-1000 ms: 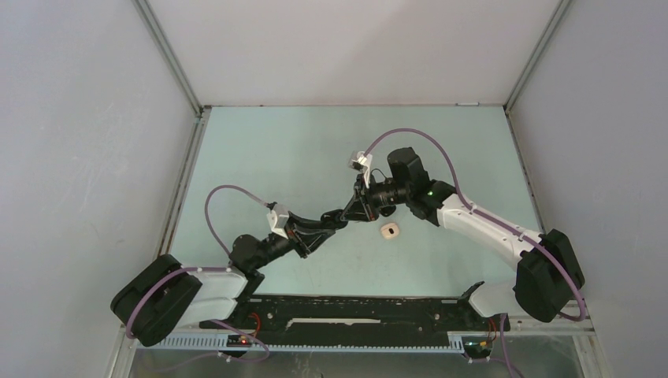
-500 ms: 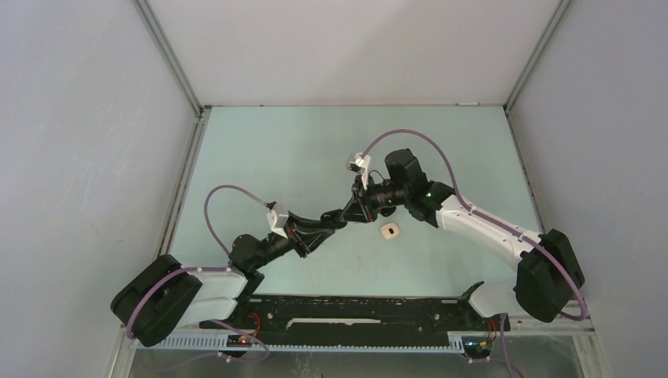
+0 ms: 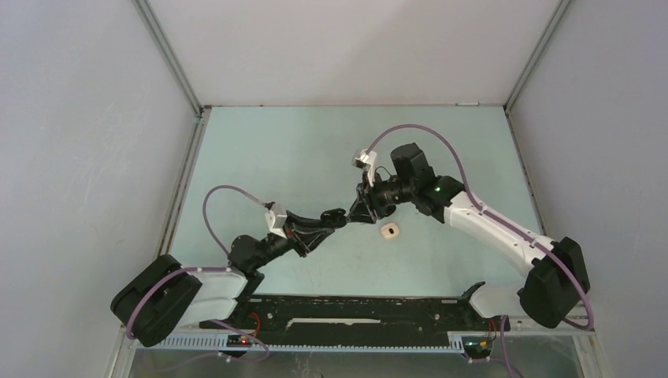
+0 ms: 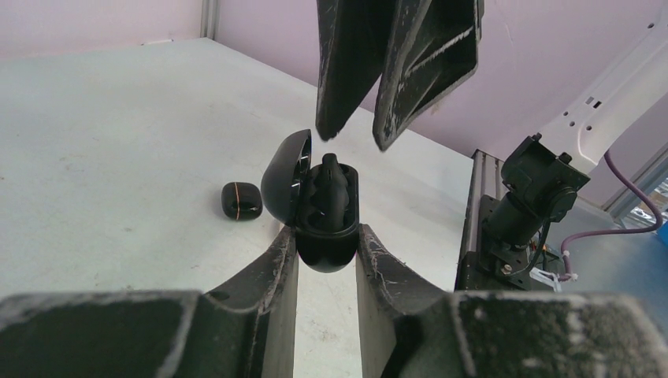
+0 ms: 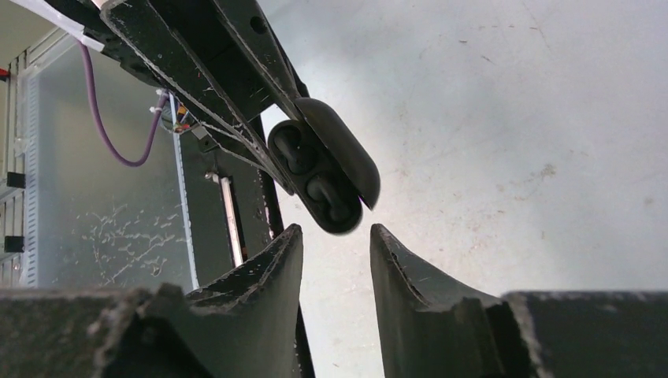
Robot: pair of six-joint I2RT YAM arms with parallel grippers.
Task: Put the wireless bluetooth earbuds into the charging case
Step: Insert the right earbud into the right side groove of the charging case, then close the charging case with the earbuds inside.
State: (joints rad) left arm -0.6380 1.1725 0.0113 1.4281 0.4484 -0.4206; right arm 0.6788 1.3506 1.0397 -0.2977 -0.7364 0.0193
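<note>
A black charging case (image 4: 319,236) with its lid (image 4: 282,177) swung open is pinched between my left gripper's (image 4: 327,236) fingers, off the table. Two black earbuds (image 5: 293,153) (image 5: 327,193) sit in its wells; one (image 4: 331,181) stands a little proud of the rim. My right gripper (image 5: 335,230) hangs just above the case (image 5: 323,169), open, with nothing between its fingers (image 4: 425,71). In the top view the left gripper (image 3: 340,214) and right gripper (image 3: 364,209) meet tip to tip at mid-table, with the case showing between them.
A closed black case with an orange line (image 4: 241,200) lies on the table beyond the held one. A whitish case (image 3: 389,231) lies just right of the grippers. Metal rails (image 3: 177,181) border the pale green table (image 3: 299,150).
My right gripper has opened and drawn back slightly from the case, its arm shifting a little right. The left gripper still holds the case in the same place.
</note>
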